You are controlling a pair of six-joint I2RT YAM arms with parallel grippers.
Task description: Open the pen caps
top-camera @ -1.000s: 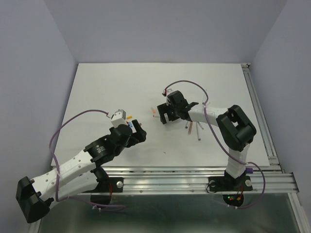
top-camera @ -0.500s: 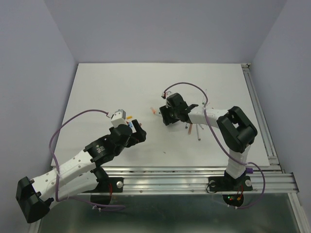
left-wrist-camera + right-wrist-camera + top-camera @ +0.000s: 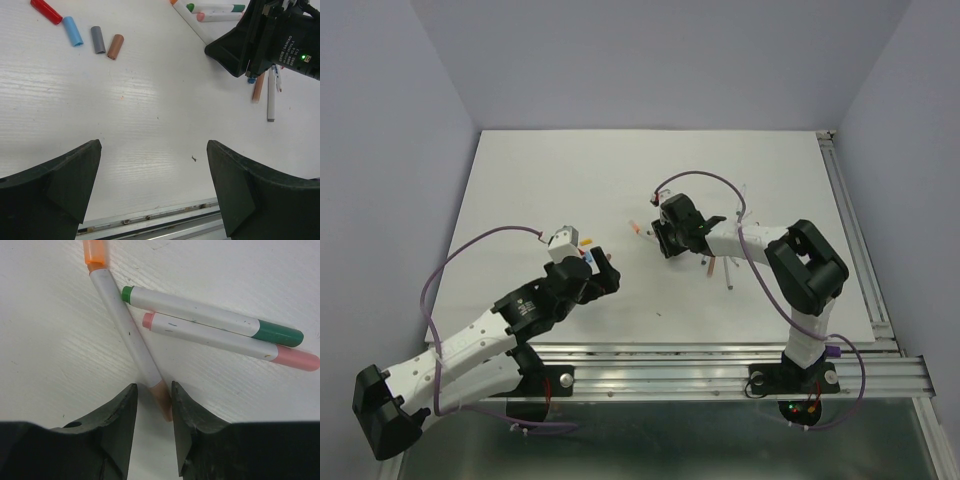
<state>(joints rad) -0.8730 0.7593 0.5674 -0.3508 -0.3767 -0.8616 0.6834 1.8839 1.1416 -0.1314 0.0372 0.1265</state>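
Observation:
Three capped pens lie in the right wrist view: an orange one point(image 3: 125, 325), a green one point(image 3: 210, 315) and a pink one point(image 3: 225, 340). My right gripper point(image 3: 154, 390) point(image 3: 661, 240) is low over the table. Its jaws are narrowed astride the orange pen's peach-coloured end point(image 3: 162, 400); the right finger touches it, and a slim gap shows on the left. Loose pen caps lie in the left wrist view: red point(image 3: 46, 11), blue point(image 3: 73, 31), grey point(image 3: 98, 39) and brown point(image 3: 115, 46). My left gripper point(image 3: 153, 150) point(image 3: 600, 270) hangs wide open over bare table, holding nothing.
More pens point(image 3: 720, 268) lie just right of the right gripper, under its forearm; four of them point(image 3: 265, 92) show in the left wrist view. The metal rail point(image 3: 150, 217) runs along the table's near edge, just below the left fingers.
The right gripper has shifted slightly left and down onto the pens, and its jaws have narrowed from wide open to close around the orange pen's end. The left arm has not moved.

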